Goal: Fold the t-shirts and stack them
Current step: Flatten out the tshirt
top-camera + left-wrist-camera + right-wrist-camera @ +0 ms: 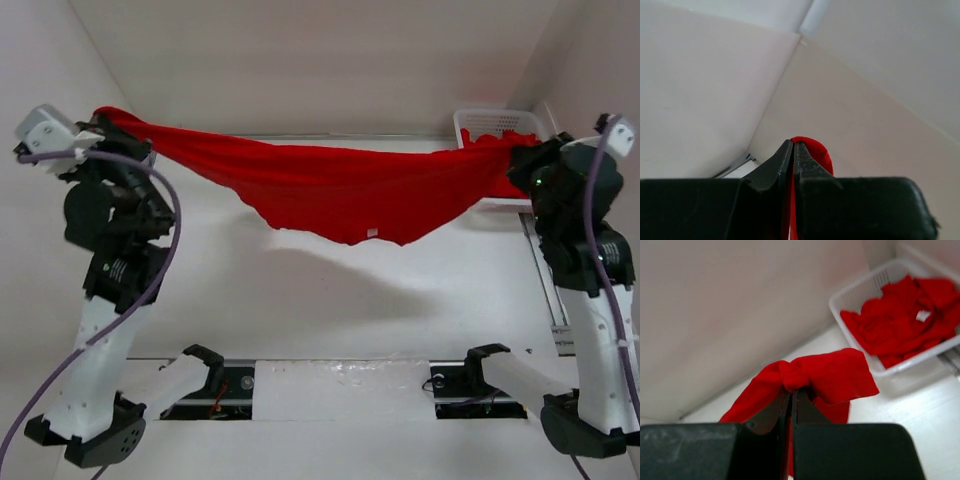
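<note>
The left pincer [793,145] was closed tight on a fold of the red t-shirt [340,190]. Its two dark fingers were pressed together, with only a small hump of cloth showing above their tips. The right pincer [791,390] was clamped shut as well, on a bunched corner of the same shirt. There the cloth was gathered just over the fingertips and flopped off to one side.

Between the two, the shirt hung in the air as a long sagging swag. It was high at both ends and lowest a little right of the middle, where a small white tag [371,233] showed near the bottom edge. That edge appeared to hang clear of the white surface [300,330], with its shadow lying on the surface below.

The left pincer was raised close to the left wall. The right pincer was up near the right wall, just beside a white slotted basket [475,128] in the far right corner. The basket held more red shirts [890,330] in a crumpled heap. The broadest stretch of bare surface lay beneath the hanging shirt, between the two arms.
</note>
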Robot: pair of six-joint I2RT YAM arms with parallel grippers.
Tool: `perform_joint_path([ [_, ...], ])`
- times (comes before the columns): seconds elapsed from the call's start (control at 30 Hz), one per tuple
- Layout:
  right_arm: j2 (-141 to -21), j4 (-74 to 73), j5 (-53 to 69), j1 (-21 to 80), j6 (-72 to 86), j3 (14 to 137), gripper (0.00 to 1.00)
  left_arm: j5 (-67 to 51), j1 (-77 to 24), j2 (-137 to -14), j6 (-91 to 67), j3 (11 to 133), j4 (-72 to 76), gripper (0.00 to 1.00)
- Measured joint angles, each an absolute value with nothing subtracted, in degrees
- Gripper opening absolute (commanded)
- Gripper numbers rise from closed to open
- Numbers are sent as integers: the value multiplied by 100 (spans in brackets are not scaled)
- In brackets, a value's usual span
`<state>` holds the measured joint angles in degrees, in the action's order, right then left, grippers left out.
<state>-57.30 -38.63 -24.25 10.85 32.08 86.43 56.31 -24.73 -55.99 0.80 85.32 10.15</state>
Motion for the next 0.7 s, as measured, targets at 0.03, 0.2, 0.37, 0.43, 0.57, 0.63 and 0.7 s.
perform_joint_path([
  [0.03, -5664, -3852, -2443, 1048, 3118, 8833, 0, 5618, -2473, -5450, 126, 8532, 1048, 0],
  [0.2, -5360, -3765, -2484, 991, 2700, 9887, 0, 5216, -2473, -4711, 143, 8576, 888, 0],
  [0.37, -5170, -3671, -2471, 978, 2329, 10787, 0, 4709, -2475, -4152, -71, 8831, 534, 0],
  [0.43, -5144, -3601, -2467, 976, 2237, 11002, 0, 4613, -2473, -4099, -193, 8971, 443, 0],
  [0.57, -5301, -3535, -2416, 976, 2147, 11118, 0, 4569, -2471, -4261, -537, 9000, 204, 0],
  [0.63, -5542, -3468, -2329, 974, 2112, 11069, 0, 4580, -2471, -4442, -727, 8750, 226, 0],
  [0.7, -5927, -3336, -2226, 972, 2110, 10947, 0, 4587, -2475, -4768, -1000, 8418, 213, 0],
])
